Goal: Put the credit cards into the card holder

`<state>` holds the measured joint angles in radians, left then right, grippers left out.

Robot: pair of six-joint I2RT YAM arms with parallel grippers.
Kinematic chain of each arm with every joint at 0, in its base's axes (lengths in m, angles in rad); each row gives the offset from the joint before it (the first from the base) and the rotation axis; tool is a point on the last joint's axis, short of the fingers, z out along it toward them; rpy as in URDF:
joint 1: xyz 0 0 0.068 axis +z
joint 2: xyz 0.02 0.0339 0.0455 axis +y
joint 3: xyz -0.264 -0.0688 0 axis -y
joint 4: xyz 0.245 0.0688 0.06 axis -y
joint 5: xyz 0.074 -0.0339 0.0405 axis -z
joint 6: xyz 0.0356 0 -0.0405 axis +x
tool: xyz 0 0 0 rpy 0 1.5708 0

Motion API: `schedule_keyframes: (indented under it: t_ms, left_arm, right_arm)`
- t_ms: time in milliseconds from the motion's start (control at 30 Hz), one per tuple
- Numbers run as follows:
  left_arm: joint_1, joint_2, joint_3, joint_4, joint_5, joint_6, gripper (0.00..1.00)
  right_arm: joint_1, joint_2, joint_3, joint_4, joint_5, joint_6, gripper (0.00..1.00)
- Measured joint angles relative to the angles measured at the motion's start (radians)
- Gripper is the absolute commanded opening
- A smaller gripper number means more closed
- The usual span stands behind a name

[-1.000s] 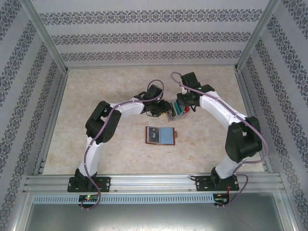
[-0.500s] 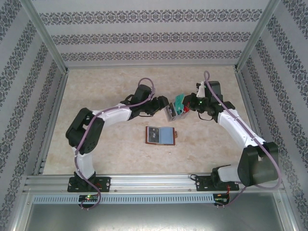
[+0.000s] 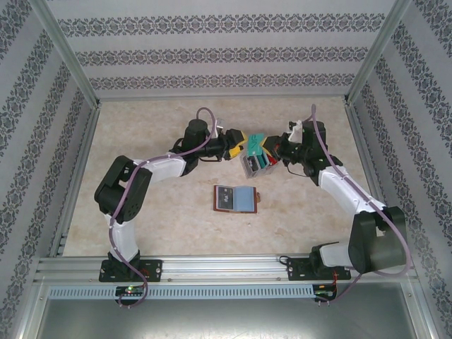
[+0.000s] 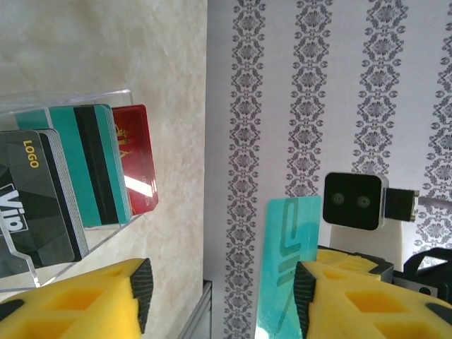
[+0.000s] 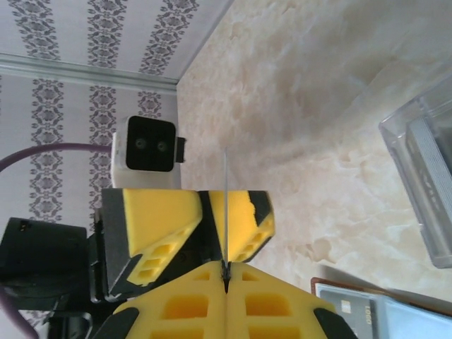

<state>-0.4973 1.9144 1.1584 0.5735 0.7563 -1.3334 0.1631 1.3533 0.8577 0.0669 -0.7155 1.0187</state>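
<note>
Starting at the left of the top view, your left gripper [image 3: 235,145] reaches in from nine o'clock toward a thin teal plastic credit card [image 3: 254,143] that hangs in the air above the beige marbled table [image 3: 304,212]. In the left wrist view its yellow jaws stand apart; the card lies along the inner face of one finger with a wide gap to the other, so the jaws are released. Whether that pad truly touches the card you cannot tell, and the card's lower end is cut off by the frame.

At six o'clock of the held card stands the clear plastic tray [image 3: 247,167]. The left wrist view shows three cards upright in it: a dark grey card [image 4: 35,198] cut off at the frame's left edge, a teal card with a black stripe [image 4: 88,166], and a red card [image 4: 138,159] partly hidden behind the teal one.

At seven o'clock of the tray the reddish-brown leather card holder [image 3: 236,199] lies open and flat; its slots are too small to make out. The right wrist view catches only a corner of it.

From three o'clock comes your right gripper [image 5: 226,270], clenched on the teal card; its own camera sees the card edge-on, as a hairline rising from between the fingers.
</note>
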Motion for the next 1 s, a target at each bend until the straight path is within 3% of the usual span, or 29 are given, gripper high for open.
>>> schedule_keyframes:
  t_ms: [433,500,600,667,733,833,1000]
  left_arm:
    - [0.000,0.009,0.014,0.072,0.059,-0.055,0.05]
    - [0.000,0.009,0.013,0.089,0.056,-0.062,0.00]
    - [-0.001,0.005,-0.008,0.097,0.051,-0.080,0.00]
    - [-0.001,-0.012,-0.040,0.094,0.038,-0.087,0.00]
    - [-0.001,-0.043,-0.089,0.074,0.016,-0.081,0.00]
    - [-0.001,-0.117,-0.169,-0.039,-0.033,-0.021,0.00]
    - [-0.016,-0.262,-0.293,-0.214,-0.119,0.107,0.00]
  right_arm:
    - [0.001,0.046,-0.004,0.057,-0.049,0.030,0.00]
    - [-0.002,0.050,-0.010,0.058,-0.049,0.030,0.09]
    - [-0.002,0.051,-0.012,0.047,-0.049,0.017,0.27]
    - [-0.002,0.051,-0.015,0.020,-0.040,-0.007,0.30]
    - [0.004,0.048,-0.016,-0.023,-0.016,-0.047,0.30]
    - [0.028,0.027,-0.018,-0.125,0.049,-0.132,0.19]
    - [0.178,0.005,-0.061,-0.231,0.140,-0.212,0.09]
